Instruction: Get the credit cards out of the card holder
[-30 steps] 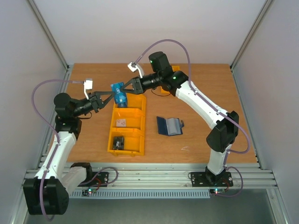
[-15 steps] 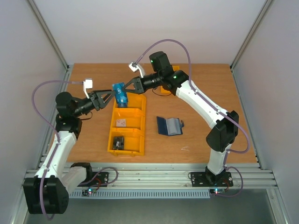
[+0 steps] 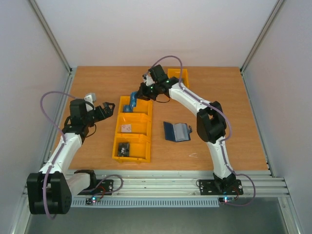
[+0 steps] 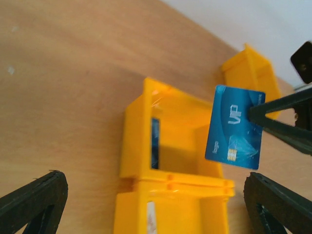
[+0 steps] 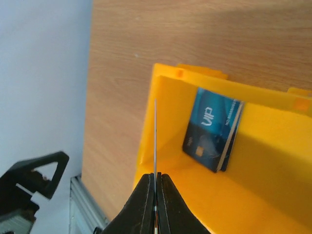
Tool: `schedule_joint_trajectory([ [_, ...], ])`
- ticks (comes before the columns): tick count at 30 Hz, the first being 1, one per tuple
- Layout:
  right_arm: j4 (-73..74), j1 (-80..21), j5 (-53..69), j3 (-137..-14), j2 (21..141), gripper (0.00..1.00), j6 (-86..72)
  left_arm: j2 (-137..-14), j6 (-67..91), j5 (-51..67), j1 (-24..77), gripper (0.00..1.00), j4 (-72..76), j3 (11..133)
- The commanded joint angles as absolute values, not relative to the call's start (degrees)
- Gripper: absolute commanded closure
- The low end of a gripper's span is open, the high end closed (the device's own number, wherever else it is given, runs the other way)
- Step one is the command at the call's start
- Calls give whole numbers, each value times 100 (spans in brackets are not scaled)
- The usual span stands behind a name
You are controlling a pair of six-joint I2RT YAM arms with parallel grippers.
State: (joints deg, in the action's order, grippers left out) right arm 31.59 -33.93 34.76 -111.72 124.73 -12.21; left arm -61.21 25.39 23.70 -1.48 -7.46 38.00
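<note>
Our right gripper (image 3: 138, 97) pinches a blue credit card (image 4: 235, 126) above the yellow bin (image 3: 116, 131), ten o'clock from the open card holder (image 3: 176, 131); our left gripper (image 3: 108, 108) gapes empty. Released crooked, the card may miss.

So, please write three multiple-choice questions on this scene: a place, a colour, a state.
1. Where is the card holder? A on the table, right of the yellow bin; B inside that bin; C under it.
2. What colour is the card in the right gripper? A red; B blue; C green.
3. How is the left gripper? A shut on a card; B open, empty; C shut, empty.
Answers: 1 A, it lies open beside the bin; 2 B, the left wrist view shows its blue face; 3 B, its fingers stand wide apart, nothing between.
</note>
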Motion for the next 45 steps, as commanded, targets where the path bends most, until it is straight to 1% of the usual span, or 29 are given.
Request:
schedule_joint_trajectory([
  [1,3075,-3559,3164,-11720,12936,99,-1673,-6330,2506,1962,-154,1,-537,3358],
  [6,3493,-3708,2957,-12399,13575,99,-1516,-6489,2613,1982,-154,1,-68,3004],
  [10,3637,-3792,2933,-12616,13862,99,-1558,-6535,2625,1884,-154,1,283,2768],
  [13,3636,-3848,2951,-12649,13980,99,-1676,-6590,2691,2044,-151,1,392,2656],
  [18,3727,-3889,3066,-12971,14304,99,-1847,-6668,2768,1890,-149,1,419,2610],
  [32,4013,-3895,2842,-13644,14859,98,-1830,-6728,2760,1760,-149,1,412,2625],
  [34,4116,-3896,2776,-13646,14886,95,-1784,-6724,2760,1773,-149,1,411,2622],
  [41,4368,-3904,2537,-13744,14794,73,-1526,-6705,2760,1758,-149,1,389,2628],
  [45,4597,-3942,2255,-13889,14686,58,-1309,-6698,2760,1775,-149,1,374,2643],
])
